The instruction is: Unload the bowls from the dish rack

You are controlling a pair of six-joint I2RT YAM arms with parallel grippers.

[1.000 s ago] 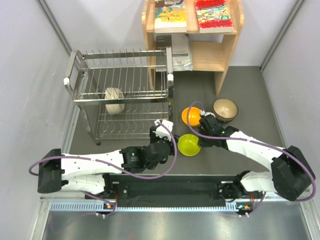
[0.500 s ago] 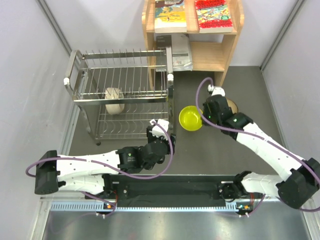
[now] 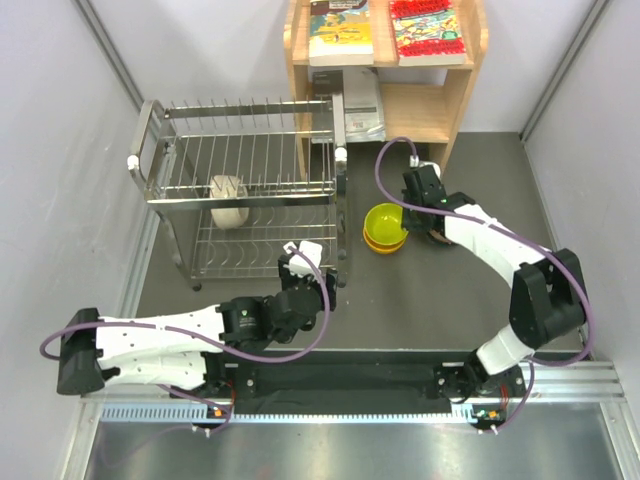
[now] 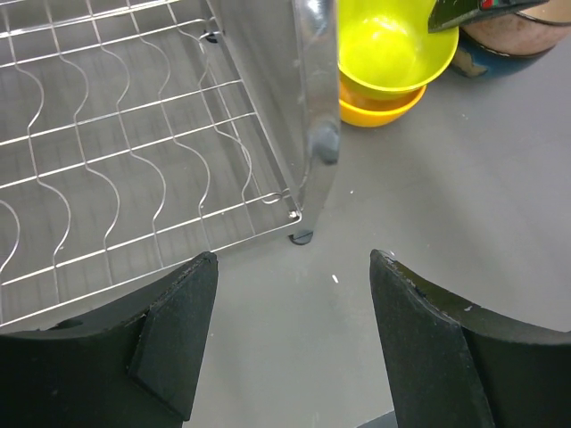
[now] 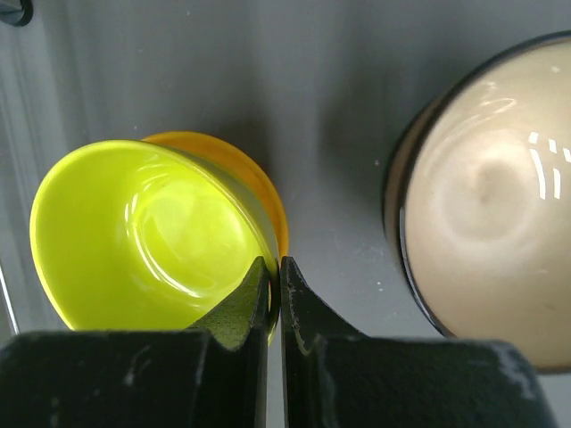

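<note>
- The tabletop (image 3: 440, 300) is carrying everything. The dish rack (image 3: 240, 190) is standing on its left part.
- The cream-white bowl (image 3: 228, 200) is sitting on edge among the rack's wires, and it is the only bowl showing inside.
- The pinkish-brown bowl (image 5: 486, 205) is resting upright to the right of the rack, seemingly nested on the teal-blue bowl (image 4: 477, 64).
- The yellow-green bowl (image 3: 385, 226) is sitting tilted inside the orange bowl (image 5: 263, 183), close to the rack's corner post.
- The right gripper (image 5: 275, 276) is pinching the yellow-green bowl's rim, with its jaws clamped on the thin wall.
- The left gripper (image 4: 290, 294) is hanging well above the table near the rack's front right corner, with its jaws apart and nothing in them.
- Risk: the bowl is leaning, so letting go now could be sending it rocking or sliding off the orange one.
- Risk: pulling away before the jaws are fully parting could be dragging both bowls, perhaps into the post or the pinkish-brown bowl.
- Risk: the left arm reaching for the last bowl could be snagging its fingers on the wires and shifting the rack.
</note>
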